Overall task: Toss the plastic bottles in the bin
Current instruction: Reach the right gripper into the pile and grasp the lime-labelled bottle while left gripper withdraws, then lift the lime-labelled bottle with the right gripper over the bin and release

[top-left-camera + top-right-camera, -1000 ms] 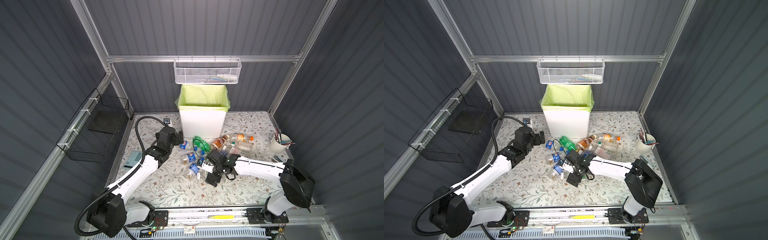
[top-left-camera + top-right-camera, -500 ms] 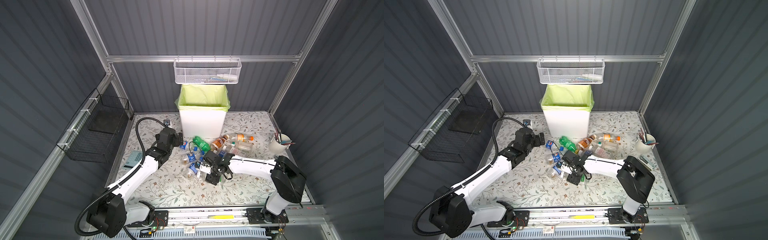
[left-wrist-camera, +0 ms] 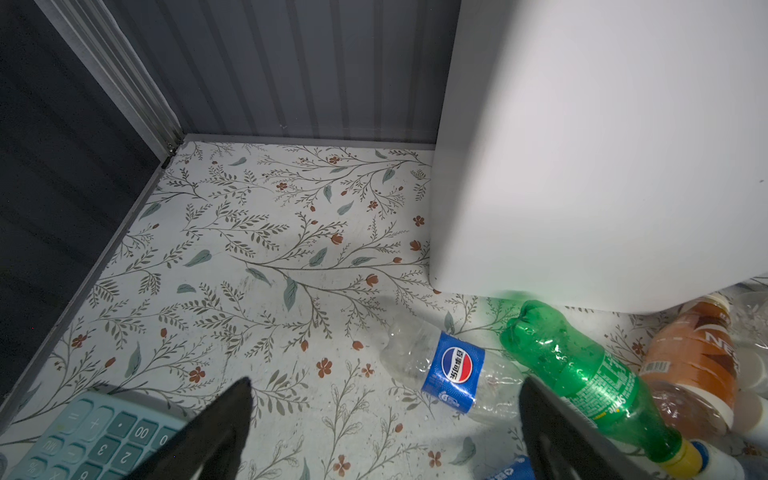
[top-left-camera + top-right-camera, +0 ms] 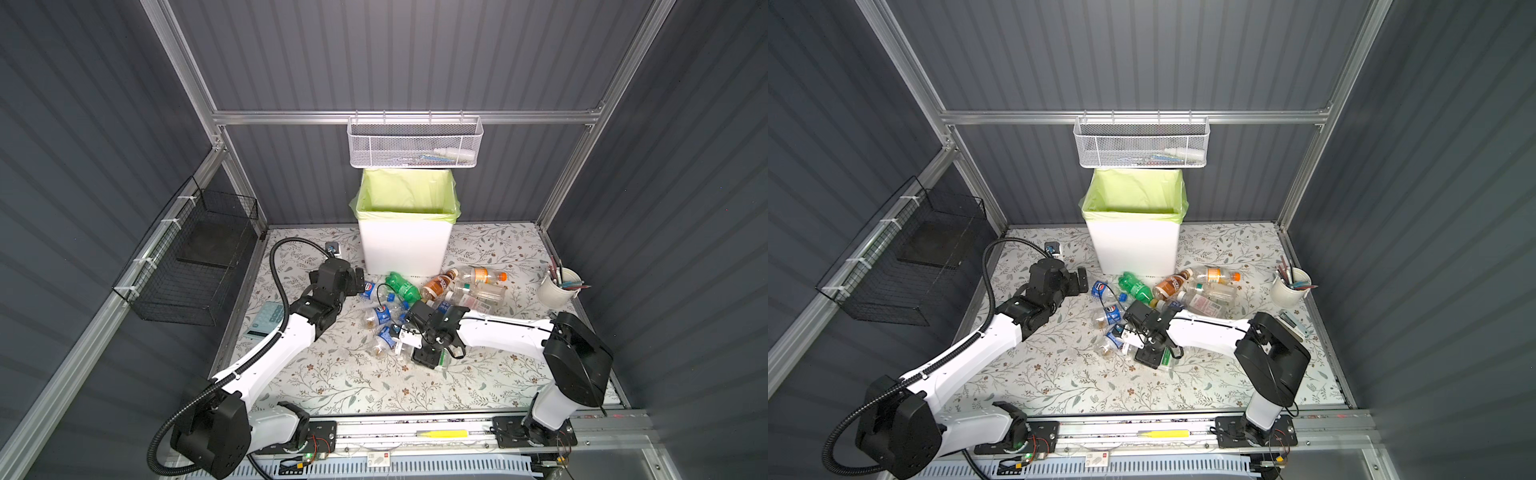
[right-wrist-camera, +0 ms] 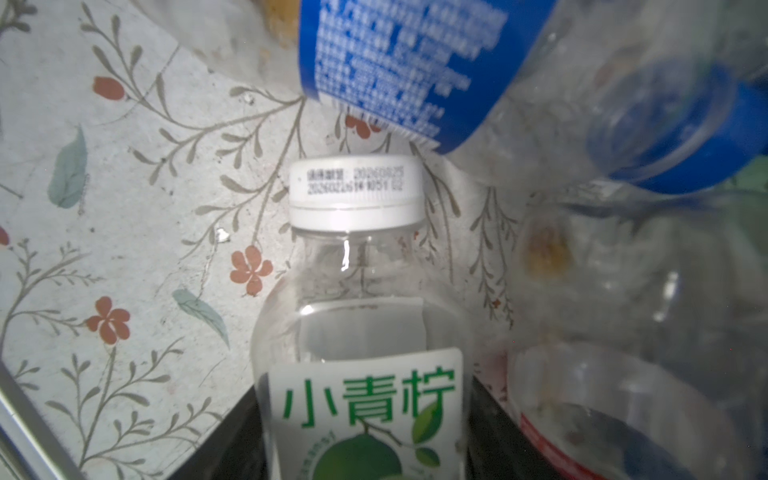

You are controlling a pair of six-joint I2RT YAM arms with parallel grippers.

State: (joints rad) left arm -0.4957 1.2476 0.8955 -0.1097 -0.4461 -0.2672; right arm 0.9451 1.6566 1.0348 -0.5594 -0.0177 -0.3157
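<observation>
My right end effector [image 4: 432, 356] sits low on the floral-patterned worktop [image 4: 353, 386]. Its dark fingers [image 5: 232, 440] press against both sides of a clear plastic bottle with a white cap and green lime label [image 5: 361, 328] — a grip. My left end effector [image 3: 385, 390] hangs wide open just beside a clear plastic bottle with a blue label [image 3: 453, 374] and a green plastic bottle [image 3: 582, 374]. The other plastic bottles [image 4: 478, 289] lie heaped on the worktop — right in front of the tall white rectangular plastic bin with a light green bag liner [image 4: 403, 249].
</observation>
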